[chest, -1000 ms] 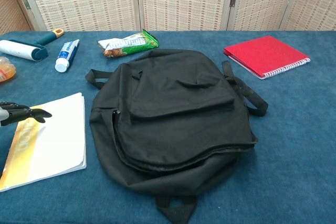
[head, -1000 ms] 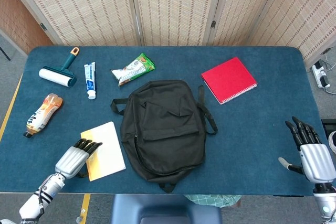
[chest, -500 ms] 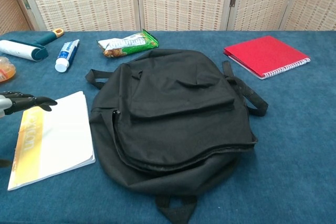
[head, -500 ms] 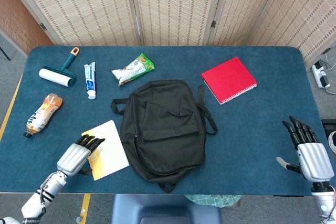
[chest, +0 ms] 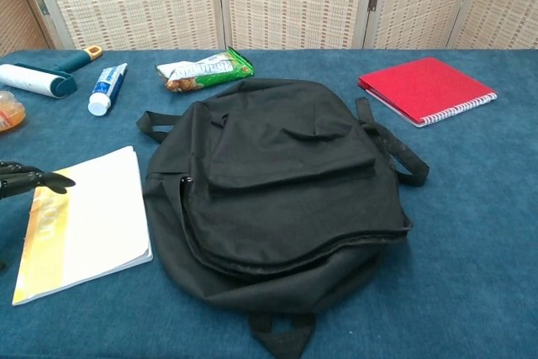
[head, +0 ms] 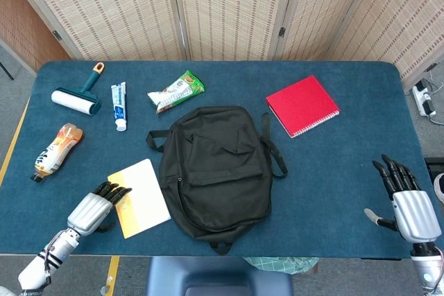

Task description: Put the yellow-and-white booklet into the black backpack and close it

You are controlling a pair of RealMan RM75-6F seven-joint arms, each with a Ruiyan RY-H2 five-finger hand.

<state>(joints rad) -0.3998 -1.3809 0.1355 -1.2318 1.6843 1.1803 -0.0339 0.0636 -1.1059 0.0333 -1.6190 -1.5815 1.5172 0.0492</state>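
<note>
— Lying flat near the front left of the table (head: pixel 333 171): yellow-and-white booklet (head: pixel 140 197), just beside the black backpack (head: pixel 216 170), on its left flank. Long axis running roughly front to back, tilted a little; yellow band along the outer left edge.

— Nearer robot hand?

— Left robot hand (head: pixel 92 210), by far. Sits at the booklet's outer left edge, fingers (chest: pixel 38 179) extended toward the cover and lightly apart, holding nothing. Touching the edge or just short of it: cannot tell from either view. Booklet lies to that hand's right, between it and the backpack.

— And the right one?

— Right robot hand (head: pixel 406 202) well apart, at the front right corner of the table, fingers spread, empty. Backpack between it and the booklet.

— Backpack state?

— Appears unzipped, lying flat, handle loop toward the front edge. Likely needs only its flap lifted before anything goes in.
</note>
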